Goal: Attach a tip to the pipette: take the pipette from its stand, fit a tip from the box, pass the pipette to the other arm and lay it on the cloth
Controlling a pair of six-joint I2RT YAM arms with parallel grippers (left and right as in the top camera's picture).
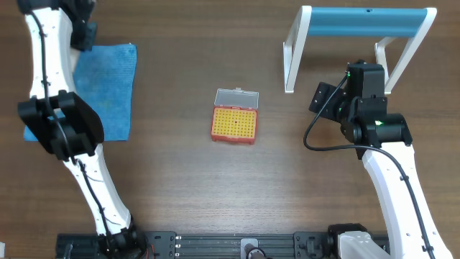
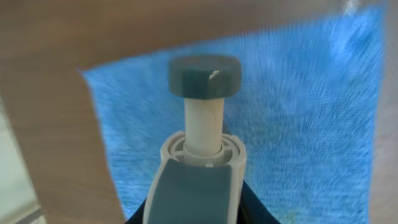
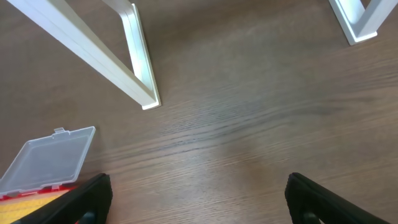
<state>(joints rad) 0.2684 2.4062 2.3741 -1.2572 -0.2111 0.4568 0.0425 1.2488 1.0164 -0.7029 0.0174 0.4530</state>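
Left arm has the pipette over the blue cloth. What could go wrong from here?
1. The pipette in the left gripper is over the blue cloth but near its edge, with bare table close by. Released here, it might roll or land partly off.
2. Its tip end is hidden, so I cannot confirm a tip is fitted or would land safely.

One tip box, one blue cloth left of it, one stand right of it, and one pipette.
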